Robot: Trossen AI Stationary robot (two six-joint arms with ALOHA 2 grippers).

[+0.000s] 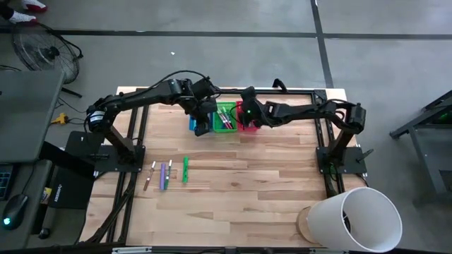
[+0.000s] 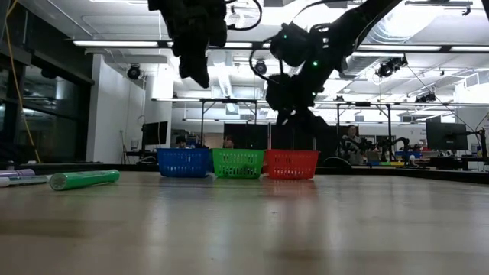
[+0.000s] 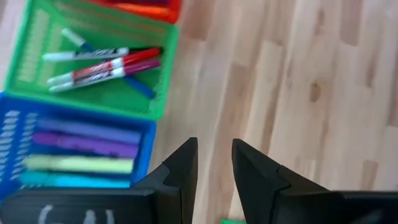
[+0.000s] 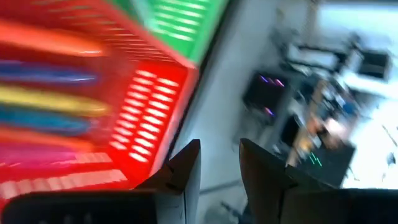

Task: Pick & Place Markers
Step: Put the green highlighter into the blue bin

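Both grippers hover over the baskets [image 1: 224, 117], left gripper [image 3: 214, 165] and right gripper [image 4: 219, 163] fingers slightly parted and empty; next, I judge, fetch the loose markers [image 1: 166, 173] lying on the worktop [image 1: 247, 183].

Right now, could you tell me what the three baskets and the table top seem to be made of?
The blue basket, green basket and red basket look like moulded plastic: glossy, uniform colour, fine mesh walls. The table top looks like pale wooden planks, with visible grain and seams.
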